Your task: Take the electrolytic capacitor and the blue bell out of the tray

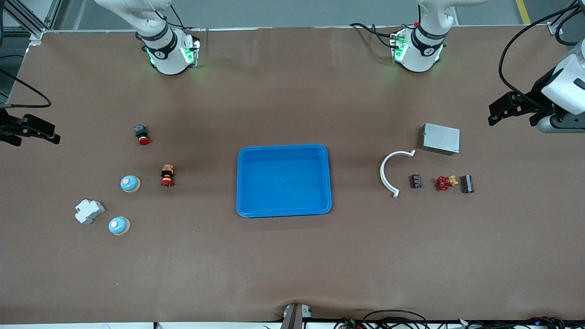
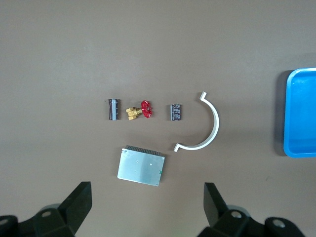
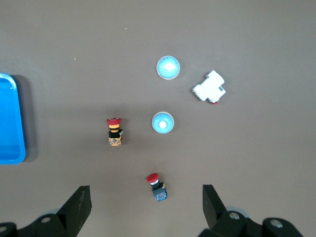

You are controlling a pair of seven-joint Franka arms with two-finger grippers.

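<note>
Capacitor (image 1: 466, 183) and bells (image 1: 130, 183) untouched; left tool (image 1: 512, 109), right tool (image 1: 32, 130) both released.

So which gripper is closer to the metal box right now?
Left. The left gripper hangs open at the left arm's end of the table, beside the metal box. The right gripper waits open at the right arm's end, past the blue tray.

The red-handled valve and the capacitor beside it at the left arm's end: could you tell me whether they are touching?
Apart. The left wrist view shows bare brown table between the red-handled valve and the capacitor.
</note>
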